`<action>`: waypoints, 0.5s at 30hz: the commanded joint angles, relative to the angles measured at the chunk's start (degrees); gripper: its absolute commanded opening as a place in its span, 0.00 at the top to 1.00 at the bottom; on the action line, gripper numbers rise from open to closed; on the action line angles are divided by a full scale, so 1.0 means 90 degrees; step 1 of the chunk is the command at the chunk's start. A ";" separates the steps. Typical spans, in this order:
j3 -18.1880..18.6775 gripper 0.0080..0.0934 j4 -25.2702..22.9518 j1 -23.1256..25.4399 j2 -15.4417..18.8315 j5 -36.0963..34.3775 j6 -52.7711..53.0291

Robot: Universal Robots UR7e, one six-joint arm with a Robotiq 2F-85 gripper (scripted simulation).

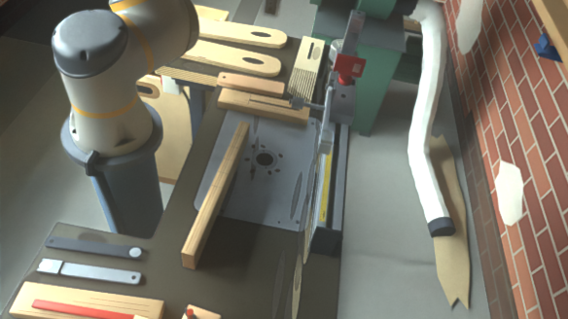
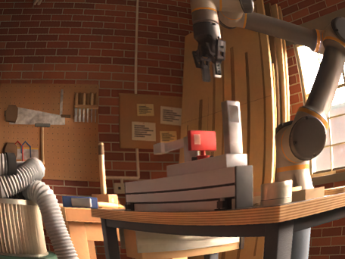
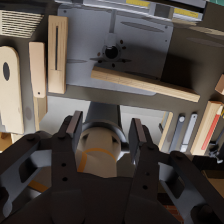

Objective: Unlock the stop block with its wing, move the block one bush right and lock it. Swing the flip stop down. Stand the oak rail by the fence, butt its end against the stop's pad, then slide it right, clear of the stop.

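My gripper (image 2: pixel 211 72) hangs high above the table, partly open and empty, its fingers (image 3: pixel 105 128) framing only my own arm's base below. The red stop block (image 1: pixel 348 65) sits on the fence (image 1: pixel 335 160) at the table's far side, its wing (image 2: pixel 202 154) underneath. The grey flip stop arm (image 2: pixel 232 127) stands upright beside the block. The oak rail (image 1: pixel 217 192) lies flat and diagonal across the grey router plate (image 1: pixel 272 170), apart from the fence.
Wooden push blocks and a featherboard (image 1: pixel 304 65) lie at the table's far end. Metal bars (image 1: pixel 92 247) and a wooden block with a red stripe (image 1: pixel 82 304) lie at the near end. A white dust hose (image 1: pixel 428 121) runs down beyond the fence.
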 commanded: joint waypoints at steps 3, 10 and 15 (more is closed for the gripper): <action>-0.0003 0.53 -0.0003 0.0000 0.0000 0.0000 0.0000; -0.0003 0.53 -0.0003 0.0000 0.0000 0.0000 0.0000; -0.0001 0.53 -0.0026 0.0044 0.0021 0.0000 0.0044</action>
